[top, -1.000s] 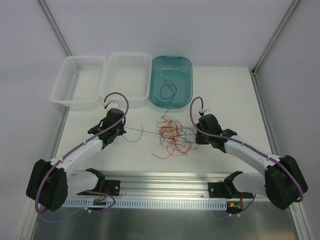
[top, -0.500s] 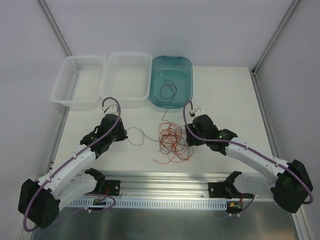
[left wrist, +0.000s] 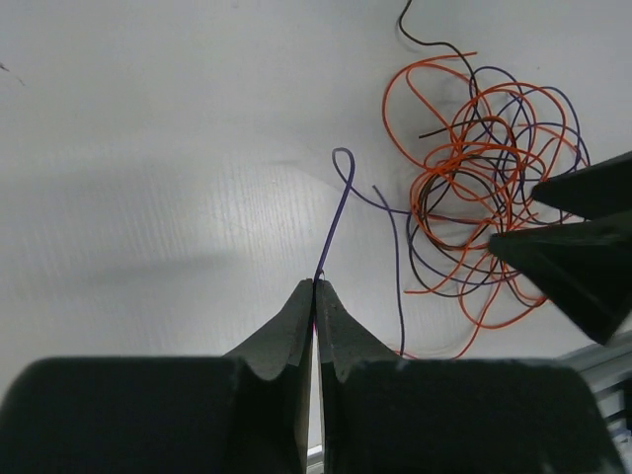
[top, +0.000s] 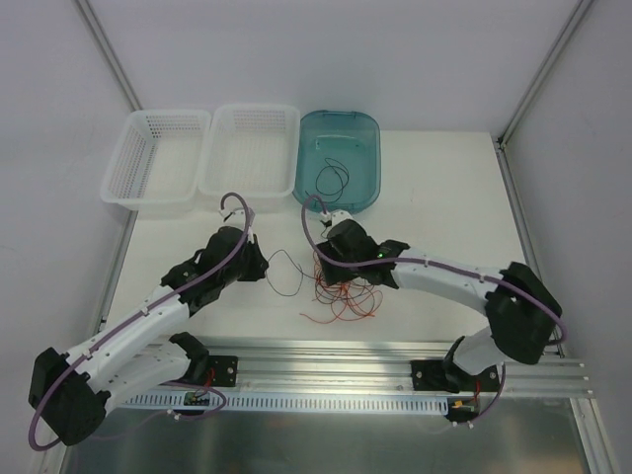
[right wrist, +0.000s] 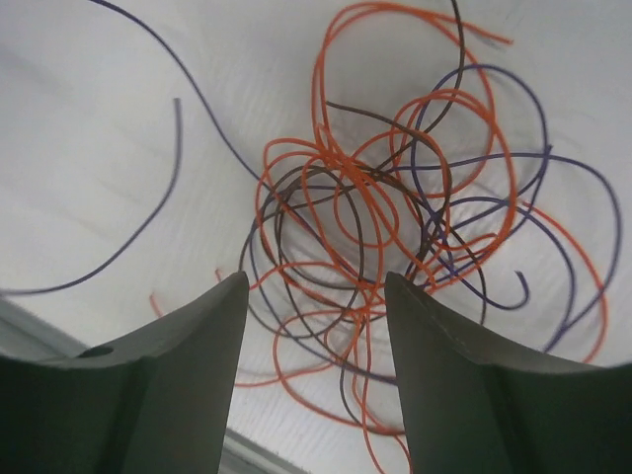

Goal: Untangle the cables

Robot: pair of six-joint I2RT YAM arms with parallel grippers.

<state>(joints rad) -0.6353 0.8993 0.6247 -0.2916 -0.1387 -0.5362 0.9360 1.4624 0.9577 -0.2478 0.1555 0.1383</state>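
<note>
left hand: pinching dark wire | right hand: just opened wide, now over tangle at left's 3 o'clock | likely regrasp

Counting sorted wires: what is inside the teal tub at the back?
One thin dark wire, curled in loops, lies on the floor of the tub. Nothing else shows there. The right arm's purple cable covers its near left corner.

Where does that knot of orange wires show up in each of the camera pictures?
Top external: tangle of orange wires, picture centre.
Left wrist: upper right, beyond the purple wire pinched by the left end effector.
Right wrist: centre, filling the frame.
Shared landmark: the right end effector, open, at the tangle in every view.
</note>
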